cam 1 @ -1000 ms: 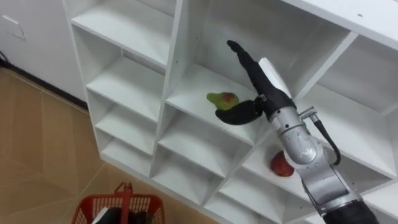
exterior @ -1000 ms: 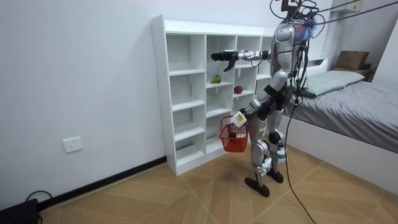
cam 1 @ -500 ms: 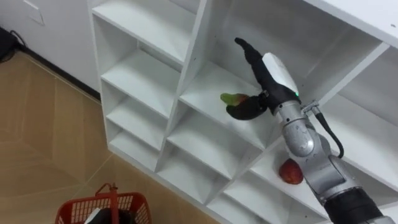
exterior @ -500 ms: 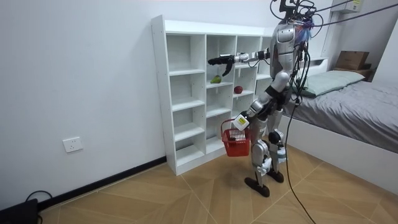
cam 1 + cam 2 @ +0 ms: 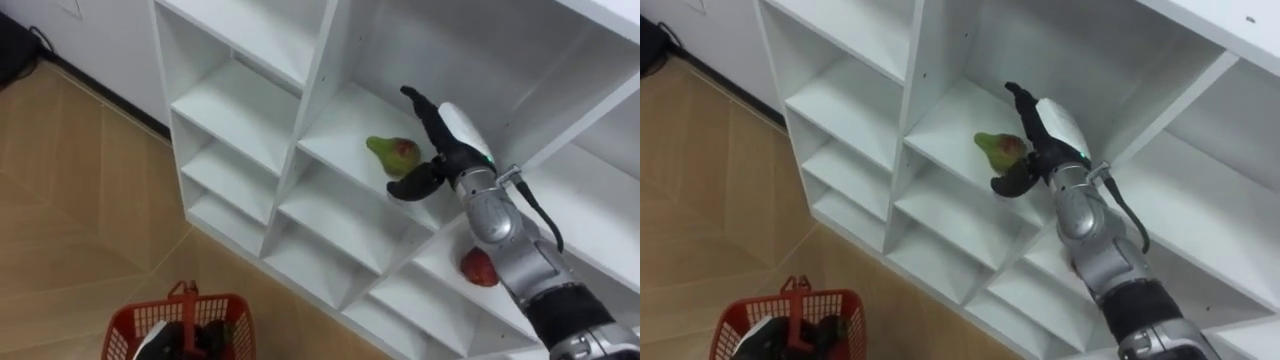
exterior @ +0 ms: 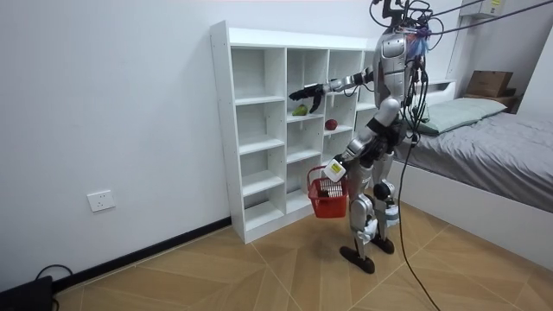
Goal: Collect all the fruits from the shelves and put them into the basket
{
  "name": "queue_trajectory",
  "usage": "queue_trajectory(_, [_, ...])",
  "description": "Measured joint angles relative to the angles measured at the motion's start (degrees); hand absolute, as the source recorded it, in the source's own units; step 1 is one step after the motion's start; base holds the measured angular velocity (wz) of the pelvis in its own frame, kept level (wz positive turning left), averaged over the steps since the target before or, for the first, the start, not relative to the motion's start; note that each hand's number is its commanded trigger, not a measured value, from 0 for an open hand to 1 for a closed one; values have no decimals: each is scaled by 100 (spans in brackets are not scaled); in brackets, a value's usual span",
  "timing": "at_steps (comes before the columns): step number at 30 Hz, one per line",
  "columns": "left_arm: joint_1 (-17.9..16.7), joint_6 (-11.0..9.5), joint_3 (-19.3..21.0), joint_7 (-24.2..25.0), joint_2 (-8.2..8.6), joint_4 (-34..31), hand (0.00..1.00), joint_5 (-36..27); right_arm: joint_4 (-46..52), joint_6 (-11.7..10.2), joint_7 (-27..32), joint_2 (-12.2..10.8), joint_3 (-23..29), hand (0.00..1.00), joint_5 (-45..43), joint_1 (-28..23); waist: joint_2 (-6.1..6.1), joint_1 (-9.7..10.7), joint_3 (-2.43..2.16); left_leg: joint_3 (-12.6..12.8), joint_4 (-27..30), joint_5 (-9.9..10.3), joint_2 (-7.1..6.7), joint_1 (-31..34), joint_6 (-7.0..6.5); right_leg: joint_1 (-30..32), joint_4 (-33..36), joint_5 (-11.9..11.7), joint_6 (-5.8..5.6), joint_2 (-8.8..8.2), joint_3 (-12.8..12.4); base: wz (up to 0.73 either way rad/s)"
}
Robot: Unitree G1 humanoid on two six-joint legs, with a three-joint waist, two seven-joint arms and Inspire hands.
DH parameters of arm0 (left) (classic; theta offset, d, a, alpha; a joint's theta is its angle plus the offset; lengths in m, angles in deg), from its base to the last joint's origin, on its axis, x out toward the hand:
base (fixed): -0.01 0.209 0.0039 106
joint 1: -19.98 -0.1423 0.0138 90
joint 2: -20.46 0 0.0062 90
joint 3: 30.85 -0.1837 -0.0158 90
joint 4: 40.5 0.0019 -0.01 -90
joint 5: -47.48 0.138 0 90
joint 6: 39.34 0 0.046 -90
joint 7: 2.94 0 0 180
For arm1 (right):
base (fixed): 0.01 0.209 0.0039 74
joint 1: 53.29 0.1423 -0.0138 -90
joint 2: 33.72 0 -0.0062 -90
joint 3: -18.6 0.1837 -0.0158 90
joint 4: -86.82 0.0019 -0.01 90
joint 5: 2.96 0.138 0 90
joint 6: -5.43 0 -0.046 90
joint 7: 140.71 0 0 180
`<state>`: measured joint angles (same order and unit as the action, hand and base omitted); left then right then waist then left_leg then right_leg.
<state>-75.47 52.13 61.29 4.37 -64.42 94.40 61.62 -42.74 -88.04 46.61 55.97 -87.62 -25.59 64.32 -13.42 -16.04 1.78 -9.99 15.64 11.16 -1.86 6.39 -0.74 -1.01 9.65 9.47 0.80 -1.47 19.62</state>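
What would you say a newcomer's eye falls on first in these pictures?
Probably the right hand, open and stretched into a middle compartment of the white shelf unit, right beside a green and red fruit. Next comes the red basket hanging from the left hand low by the robot's legs. A red fruit lies in the neighbouring compartment, lower right.

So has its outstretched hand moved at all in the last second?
Yes. Against the white shelf unit in the room view, the right hand has dropped lower in its cubby, closer to the pear. Its left hand carries the basket.
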Motion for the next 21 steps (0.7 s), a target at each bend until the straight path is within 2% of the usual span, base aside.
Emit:
queue_trajectory(8, [121, 1, -19, 70, 27, -3, 100, 1, -103, 44, 0, 75, 3, 0, 31, 244, -5, -1, -2, 45, 23, -5, 0, 211, -4, 225, 11, -1, 1, -2, -56, -1])
queue_trajectory(17, [296, 1, -238, 60, 13, -2, 100, -22, -500, 63, 11, 80, 5, 0, 204, 513, -3, 19, 3, 44, 103, -29, -32, 415, -41, 386, 14, -1, 1, -56, 10, 1])
queue_trajectory(21, [325, 1, -290, 47, 42, 47, 100, -30, -678, 43, 38, 107, 11, 0, 360, 647, 24, 69, 24, 5, 113, -42, -52, 500, -51, 427, 14, -1, 1, -74, 89, 7])
